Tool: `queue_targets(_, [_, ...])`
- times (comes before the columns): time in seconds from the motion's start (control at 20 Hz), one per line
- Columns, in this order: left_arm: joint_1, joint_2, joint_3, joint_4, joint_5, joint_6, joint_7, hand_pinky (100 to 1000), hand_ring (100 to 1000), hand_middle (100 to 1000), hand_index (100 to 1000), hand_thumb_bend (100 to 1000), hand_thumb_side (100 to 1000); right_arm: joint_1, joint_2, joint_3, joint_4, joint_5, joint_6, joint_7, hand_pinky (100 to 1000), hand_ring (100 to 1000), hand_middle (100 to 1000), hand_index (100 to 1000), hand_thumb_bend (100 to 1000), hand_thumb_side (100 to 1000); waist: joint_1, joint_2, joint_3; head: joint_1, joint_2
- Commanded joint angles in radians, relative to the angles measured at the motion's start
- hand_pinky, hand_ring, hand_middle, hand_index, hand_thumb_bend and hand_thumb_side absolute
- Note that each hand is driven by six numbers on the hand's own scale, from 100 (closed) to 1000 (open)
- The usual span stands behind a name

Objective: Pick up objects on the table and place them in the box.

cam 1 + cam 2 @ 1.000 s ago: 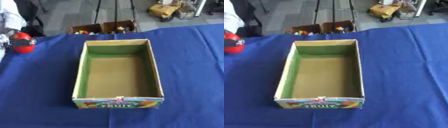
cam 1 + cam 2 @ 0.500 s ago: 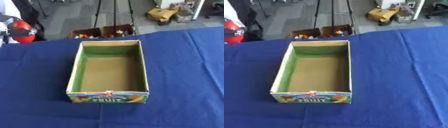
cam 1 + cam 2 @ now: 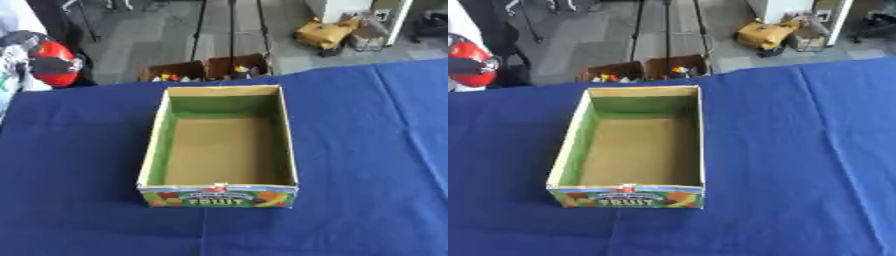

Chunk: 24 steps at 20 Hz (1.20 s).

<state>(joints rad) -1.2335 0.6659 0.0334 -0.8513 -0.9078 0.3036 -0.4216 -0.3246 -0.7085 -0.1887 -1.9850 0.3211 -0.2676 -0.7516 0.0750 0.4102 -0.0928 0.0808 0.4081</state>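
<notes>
Near edge of the surface (image 3: 79,210), draped in deep blue cloth, bare of any loose item. No robot hand can be made out for certain in either view, so impossible to tell whether fingers are apart or together. At centre, an open rectangular cardboard box (image 3: 221,145) with green inner walls, brown floor and a colourful fruit-printed near panel, standing upright and empty, long side running near to far.

Judged an early stage of the task, with nothing yet placed inside. Next move likely to call for bringing an object over and placing it in the box.

Beyond the far edge, two brown cartons (image 3: 206,68) on the grey floor, holding small coloured items too small to identify. Far left, at the surface's corner, a rounded red object (image 3: 52,64), partly cut off. Farther back, thin dark stand legs (image 3: 231,22), a crumpled yellowish bundle (image 3: 325,34) and white furniture at far right.
</notes>
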Motion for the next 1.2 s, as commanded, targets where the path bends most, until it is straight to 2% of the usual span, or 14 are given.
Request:
queue_targets(0.05, [-0.027, 0.016, -0.02, -0.048, 0.011, -0.025, -0.011, 182, 468, 550, 897, 100, 448, -0.001, -0.032, -0.008, -0.015, -0.006, 0.0, 0.002, 774, 808, 725, 770, 100, 840, -0.007, -0.036, 0.002, -0.004, 0.004])
queue_targets(0.3, [-0.032, 0.003, -0.072, -0.117, 0.019, -0.066, -0.057, 182, 466, 550, 892, 100, 448, 0.001, -0.03, -0.007, -0.015, -0.014, 0.003, 0.002, 773, 807, 725, 769, 100, 835, -0.012, -0.06, 0.009, -0.02, 0.022])
queue_targets(0.6, [-0.035, -0.036, -0.125, -0.17, 0.05, -0.096, -0.105, 174, 459, 536, 880, 100, 447, -0.002, -0.036, 0.001, -0.015, -0.036, 0.008, 0.012, 773, 807, 726, 768, 100, 832, -0.014, -0.11, 0.019, -0.047, 0.049])
queue_targets(0.9, [-0.023, -0.112, -0.166, -0.222, 0.093, -0.104, -0.121, 164, 453, 520, 876, 100, 448, -0.01, -0.038, 0.017, -0.015, -0.073, 0.017, 0.036, 772, 806, 726, 767, 100, 830, -0.021, -0.164, 0.026, -0.074, 0.071])
queue_targets(1.2, [0.008, -0.2, -0.183, -0.256, 0.11, -0.093, -0.115, 158, 448, 506, 873, 100, 449, -0.016, -0.034, 0.024, -0.015, -0.096, 0.018, 0.051, 772, 806, 726, 767, 100, 828, -0.024, -0.189, 0.022, -0.084, 0.08])
